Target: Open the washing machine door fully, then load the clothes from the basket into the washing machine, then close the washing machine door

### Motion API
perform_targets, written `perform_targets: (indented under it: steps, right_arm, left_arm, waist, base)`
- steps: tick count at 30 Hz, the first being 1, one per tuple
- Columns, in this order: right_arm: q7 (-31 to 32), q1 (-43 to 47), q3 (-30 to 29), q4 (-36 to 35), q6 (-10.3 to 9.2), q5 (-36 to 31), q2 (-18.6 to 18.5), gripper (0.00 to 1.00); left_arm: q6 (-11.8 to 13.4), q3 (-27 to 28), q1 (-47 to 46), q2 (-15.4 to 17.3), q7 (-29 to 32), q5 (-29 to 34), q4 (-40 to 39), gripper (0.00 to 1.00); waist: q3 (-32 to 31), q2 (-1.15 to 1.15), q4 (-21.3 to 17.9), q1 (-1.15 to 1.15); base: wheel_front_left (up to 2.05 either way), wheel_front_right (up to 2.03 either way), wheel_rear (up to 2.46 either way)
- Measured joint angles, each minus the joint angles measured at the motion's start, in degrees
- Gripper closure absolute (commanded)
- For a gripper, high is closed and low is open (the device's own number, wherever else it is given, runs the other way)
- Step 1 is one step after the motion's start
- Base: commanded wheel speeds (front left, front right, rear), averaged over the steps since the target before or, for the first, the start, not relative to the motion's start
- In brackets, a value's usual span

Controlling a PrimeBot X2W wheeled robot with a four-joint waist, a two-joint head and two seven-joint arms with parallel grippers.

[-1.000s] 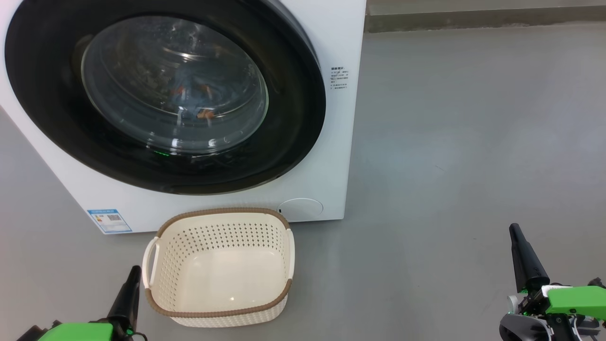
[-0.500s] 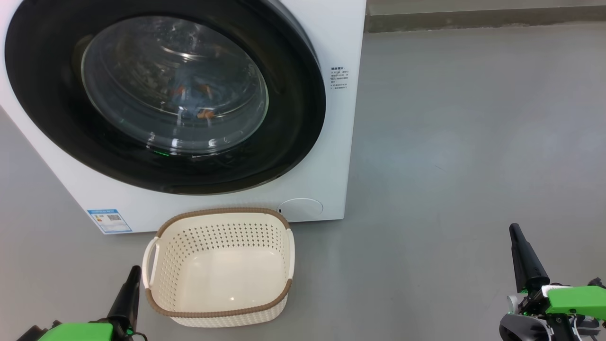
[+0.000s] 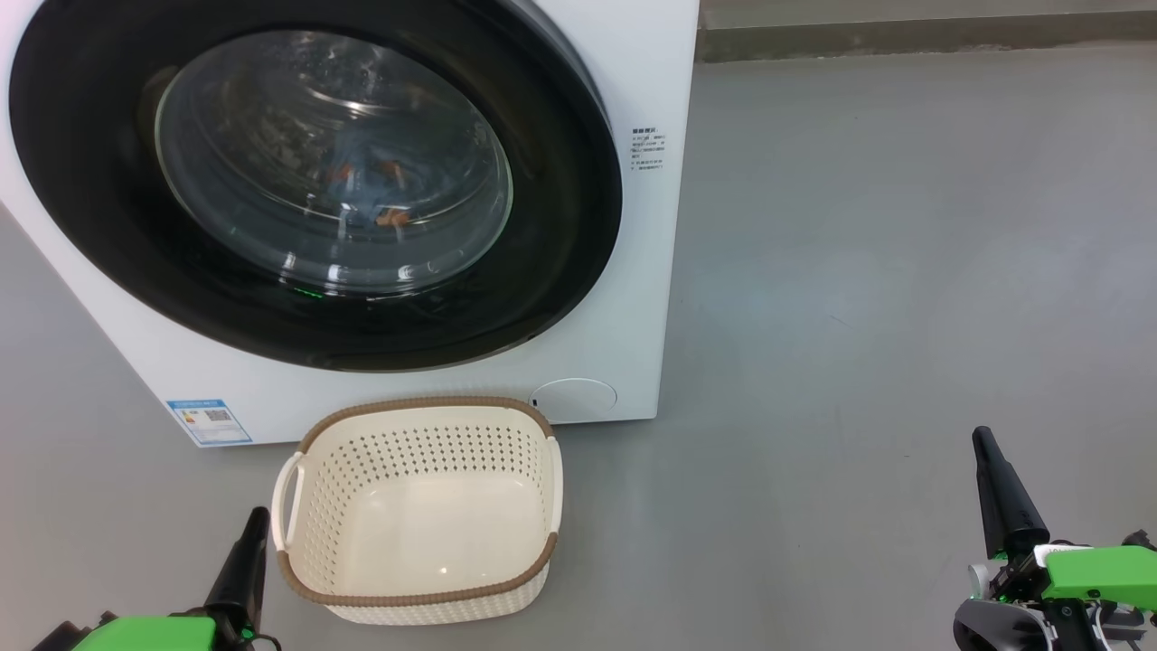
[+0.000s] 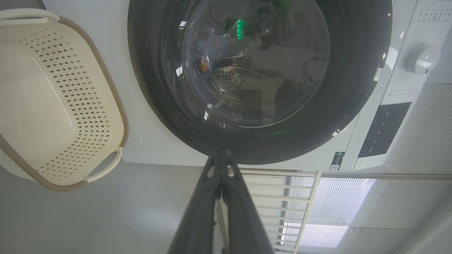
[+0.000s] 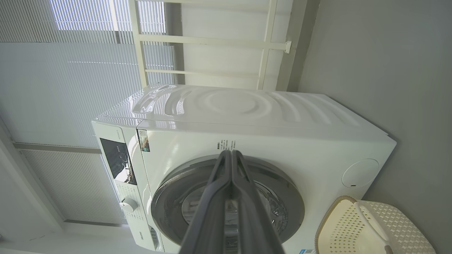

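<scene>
- Left gripper (image 3: 256, 520), 7 o'clock in head view: fingers pressed together, holding nothing. No shift from a second ago. Its tip sits just beside the basket's left handle, so that's the tight edge if I move this arm.
- Washing machine door (image 3: 99, 208), 11 o'clock: shut against the front and unchanged over the last second.
- Clothes (image 3: 366, 185): blue with orange flecks, visible through the glass, inside the drum.
- Basket (image 3: 425, 402), 6 o'clock: empty, on the floor. Its far rim is just beside the machine's lower front, under the door's bottom arc. It hasn't moved.
- Washing machine (image 3: 633, 298): the right front corner runs down at 12 o'clock, and everything right of that line is free.
- Floor (image 3: 859, 316), 2 to 4 o'clock: bare grey out to the wall base at 1 o'clock. Plenty of room to back off or swing right.
- Right gripper (image 3: 983, 441), 4 o'clock: fingers closed, nothing held, well apart from machine and basket. Same pose as before.
- My read: nothing is moving, the load is in and the door is shut, so the task looks done and the arms are parked.
</scene>
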Motion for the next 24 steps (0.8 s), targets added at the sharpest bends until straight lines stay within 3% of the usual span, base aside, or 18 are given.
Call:
perform_targets:
  steps: [24]
  right_arm:
    - [0.0,0.0,0.0,0.0,0.00,0.0,0.0,1.00]
  left_arm:
    - [0.0,0.0,0.0,0.0,0.0,0.0,0.0,1.00]
  waist:
    - [0.0,0.00,0.0,0.00]
  base:
    - [0.00,0.00,0.00]
